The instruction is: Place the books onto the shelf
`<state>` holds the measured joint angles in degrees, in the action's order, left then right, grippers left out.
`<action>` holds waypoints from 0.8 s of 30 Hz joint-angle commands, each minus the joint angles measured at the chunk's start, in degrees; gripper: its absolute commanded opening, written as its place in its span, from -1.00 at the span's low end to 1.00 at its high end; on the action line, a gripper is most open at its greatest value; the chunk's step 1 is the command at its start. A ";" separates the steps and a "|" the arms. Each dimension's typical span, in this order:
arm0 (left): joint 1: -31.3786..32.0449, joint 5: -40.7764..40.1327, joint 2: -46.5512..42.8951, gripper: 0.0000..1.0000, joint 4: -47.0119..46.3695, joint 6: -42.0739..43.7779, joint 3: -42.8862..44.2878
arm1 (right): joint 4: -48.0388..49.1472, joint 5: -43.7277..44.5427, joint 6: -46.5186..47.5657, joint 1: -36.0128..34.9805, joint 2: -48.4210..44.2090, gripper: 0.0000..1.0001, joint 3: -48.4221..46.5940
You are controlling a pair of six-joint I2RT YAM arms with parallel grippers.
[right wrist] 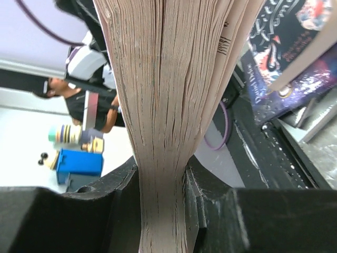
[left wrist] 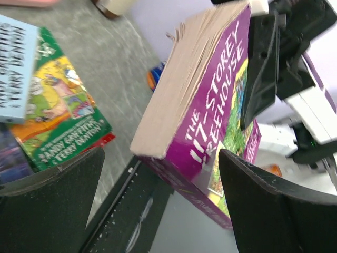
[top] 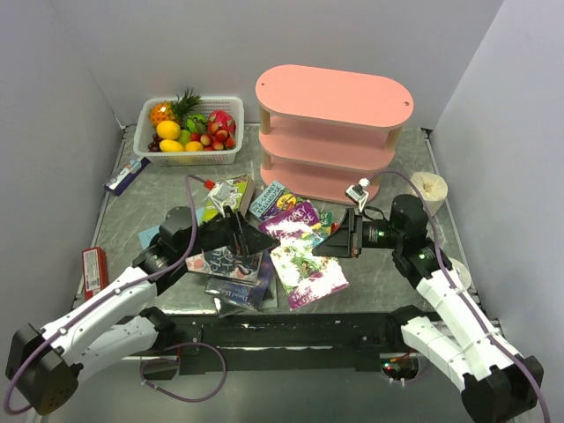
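The right gripper (right wrist: 163, 182) pinches the thick purple paperback book (left wrist: 210, 126) by its pages, up in the air above the grey table (top: 123, 220). The left gripper (top: 251, 240) sits close by, fingers spread wide. Loose pages are slippery, so the book may slide out and drop before it gets to the pink oval shelf (top: 335, 99).

The pink shelf (top: 335, 123) stands at the far edge of the table (top: 132, 220). Books (top: 308, 275) lie scattered toward the near edge. The right gripper (top: 319, 248) clamps a purple book (top: 295, 222); the left gripper (top: 264, 240) faces it.

Grey marbled table (top: 132, 207), pale walls (top: 176, 44)
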<state>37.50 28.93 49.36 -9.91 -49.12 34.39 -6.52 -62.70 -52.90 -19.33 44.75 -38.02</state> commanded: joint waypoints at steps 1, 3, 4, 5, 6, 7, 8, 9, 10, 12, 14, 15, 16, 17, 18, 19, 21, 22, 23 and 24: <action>0.12 8.77 2.05 0.92 -8.28 -0.45 1.12 | 4.77 -5.85 -0.10 0.17 0.95 -1.00 -5.04; 0.12 10.00 2.40 0.93 -9.42 -0.71 0.85 | 3.11 -6.65 0.95 -0.35 2.09 -1.00 -6.27; 0.12 10.36 2.32 0.92 -11.16 -0.97 0.77 | 2.23 -7.26 1.57 -0.44 2.44 -1.00 -6.80; 0.12 10.71 2.14 0.96 -12.40 -1.50 0.42 | 1.43 -7.53 3.14 -0.70 2.79 -1.00 -7.24; 0.21 11.06 1.70 0.94 -13.46 -1.59 0.33 | -0.49 -7.88 3.85 -0.88 3.67 -1.00 -8.20; 0.21 12.11 1.53 0.75 -15.47 -1.85 0.24 | -1.38 -8.23 4.64 -0.97 3.94 -1.00 -8.65; 0.21 12.47 1.52 0.40 -16.10 -2.03 0.50 | -2.34 -8.49 6.13 -1.06 4.37 -1.00 -9.08; 0.21 12.90 1.61 0.24 -16.45 -1.94 0.67 | -3.14 -8.67 6.76 -1.23 4.90 -1.00 -9.96; 0.21 14.30 1.87 0.06 -17.50 -1.94 0.85 | -4.36 -8.93 7.28 -1.15 5.08 -1.00 -10.32; 0.12 15.98 2.75 -0.66 -19.00 -2.38 1.47 | -5.77 -9.02 8.95 -1.32 5.87 -1.00 -12.07; 0.12 16.07 3.19 -0.97 -19.35 -3.17 1.99 | -9.99 -8.15 11.93 -1.32 6.40 -1.00 -13.74; 0.12 15.99 3.19 -0.97 -19.96 -3.35 1.91 | -10.96 -7.71 12.64 -1.32 6.75 -1.00 -15.14; 0.12 15.81 3.02 -0.97 -20.75 -4.39 1.82 | -12.97 -6.66 14.65 -1.32 6.75 -0.85 -15.85; 0.12 13.63 2.84 -0.97 -20.76 -4.75 1.82 | -16.12 -1.52 16.76 -1.32 6.58 -0.61 -16.99; 0.21 11.96 1.89 -0.97 -19.98 -4.67 2.17 | -18.50 1.58 18.78 -1.32 6.05 -0.36 -19.96; 0.12 9.51 1.18 -0.97 -18.84 -4.58 2.52 | -19.74 4.83 19.93 -1.23 5.44 0.04 -20.94; 0.03 2.04 -0.66 -0.97 -17.08 -4.93 3.92 | -20.46 15.61 19.34 -1.23 2.64 0.24 -22.53; 0.03 -0.77 -1.46 -0.97 -16.37 -5.02 4.54 | -19.59 18.63 17.50 -1.32 1.49 0.42 -22.54; 0.03 -3.50 -2.77 -0.97 -15.93 -5.54 5.85 | -18.01 21.01 16.53 -1.23 0.35 0.50 -22.54; 0.03 -9.27 -3.30 -0.97 -15.23 -5.89 6.56 | -17.04 25.56 15.47 -1.23 -1.93 0.63 -22.45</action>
<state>37.69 35.81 50.15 -24.88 -54.30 35.40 -25.17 -54.02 -36.01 -20.53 49.56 -56.53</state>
